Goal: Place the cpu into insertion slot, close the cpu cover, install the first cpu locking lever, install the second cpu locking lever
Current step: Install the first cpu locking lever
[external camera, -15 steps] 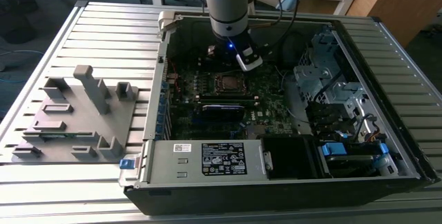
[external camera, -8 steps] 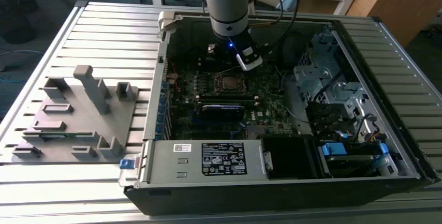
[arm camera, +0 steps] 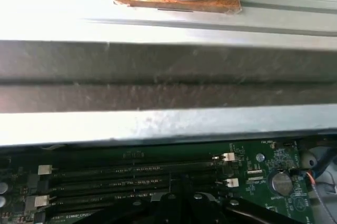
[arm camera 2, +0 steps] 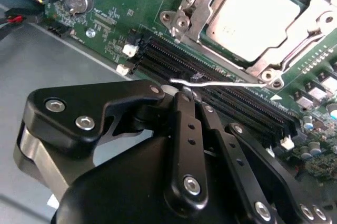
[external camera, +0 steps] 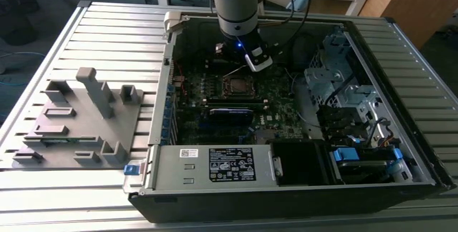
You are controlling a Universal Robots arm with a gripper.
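so the cpu is sitting in the insertion slot, left of centre in the open case, and the cpu cover looks folded flat over it, so I'd call steps one and two done. the levers are what's left imo: one thin wire lever lies loose beside the socket, not tucked under any catch. the gripper has its fingers pressed together, nothing visibly pinched. its tip is right by the lever's hooked end, at roughly 12 o'clock of the socket in the exterior view. touching or not, can't tell
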